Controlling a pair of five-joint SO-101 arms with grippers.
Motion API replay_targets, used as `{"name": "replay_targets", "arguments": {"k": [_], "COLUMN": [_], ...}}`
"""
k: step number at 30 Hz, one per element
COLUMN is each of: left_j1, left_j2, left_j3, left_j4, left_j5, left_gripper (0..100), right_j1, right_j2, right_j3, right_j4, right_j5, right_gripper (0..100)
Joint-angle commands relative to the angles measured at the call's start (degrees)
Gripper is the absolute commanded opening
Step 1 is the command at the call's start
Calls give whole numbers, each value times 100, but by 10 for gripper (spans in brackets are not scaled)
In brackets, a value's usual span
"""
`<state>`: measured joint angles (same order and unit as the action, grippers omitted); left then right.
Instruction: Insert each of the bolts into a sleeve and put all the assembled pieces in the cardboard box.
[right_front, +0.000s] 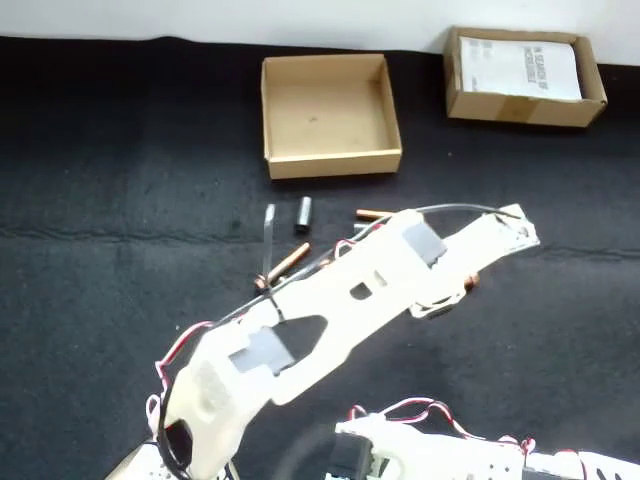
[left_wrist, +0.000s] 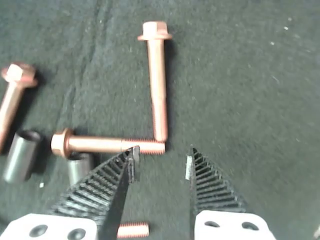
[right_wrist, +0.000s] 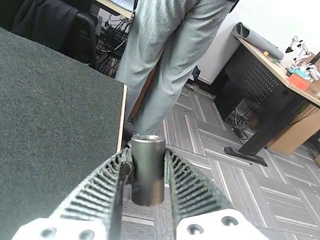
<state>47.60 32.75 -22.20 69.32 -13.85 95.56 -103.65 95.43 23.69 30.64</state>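
Note:
My left gripper is open, just above the black mat. Its fingertips hang close to the threaded ends of two copper bolts, one lying crosswise and one pointing away. A third bolt and two dark sleeves lie off to one side. In the right wrist view, my right gripper is shut on a dark metal sleeve, held upright past the table's edge. The cardboard box stands open and empty at the back. In front of it lie a bolt and a sleeve.
The left arm stretches diagonally across the middle of the mat and covers some of the parts. The right arm sits low at the front edge. A second box holding a paper sheet stands at the back right. A person stands beside the table.

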Motion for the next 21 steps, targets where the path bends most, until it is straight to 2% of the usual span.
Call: {"name": "replay_targets", "arguments": {"k": [1, 18, 21], "left_j1": [48, -66, -92], "left_j2": [277, 2255, 2782], "left_j3": [-646, -3108, -3670], "left_j4": [-18, -88, -167], "left_j5": [-44, 9, 264], "left_gripper": [169, 168, 168], "right_j1": [13, 13, 22], "right_j2": [-40, -40, -40], "right_j3": [769, 760, 760], "right_j4": [-233, -242, -242], "right_j5": [132, 141, 167], "right_gripper": [7, 7, 7]}}
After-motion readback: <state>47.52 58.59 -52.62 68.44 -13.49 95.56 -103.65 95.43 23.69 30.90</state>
